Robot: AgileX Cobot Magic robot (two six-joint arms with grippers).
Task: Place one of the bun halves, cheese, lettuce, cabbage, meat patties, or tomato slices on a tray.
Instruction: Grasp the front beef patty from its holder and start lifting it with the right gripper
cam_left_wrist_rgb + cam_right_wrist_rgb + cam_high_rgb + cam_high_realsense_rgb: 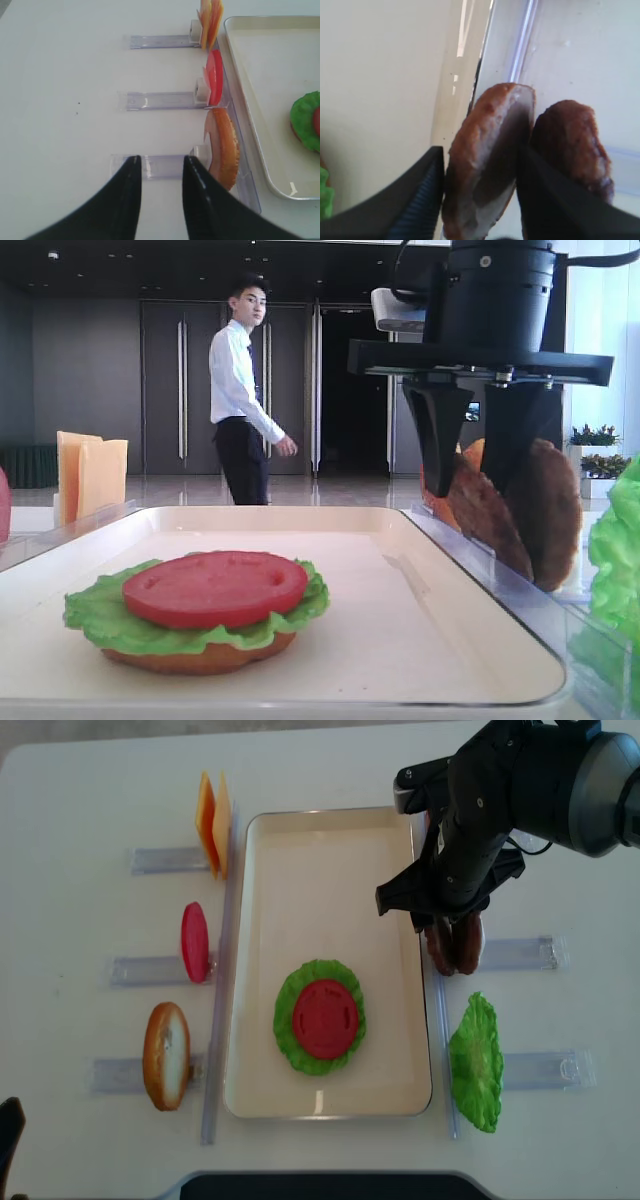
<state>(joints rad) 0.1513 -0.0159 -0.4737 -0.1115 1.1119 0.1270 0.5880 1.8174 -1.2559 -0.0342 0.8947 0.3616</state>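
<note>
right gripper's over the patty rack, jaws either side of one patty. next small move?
Probably finish closing. The right gripper straddles the nearer of the meat patties, fingers beside its faces, not clearly clamped. It stands upright in the rack; the tray holds bun, lettuce and tomato. Then lift.

The right arm (520,790) is matt black, a thick rounded housing with a grey cylindrical joint on the far right and thin black cables looping beside it. Beneath the round black wrist sits a flat black crossbar with small silver screws along its underside — two tapering black fingers (437,445) hang from it. Their inner pads (415,200) are finely ribbed. The left gripper (160,200) shows two smooth, glossy black fingers curving to blunt tips.
</note>
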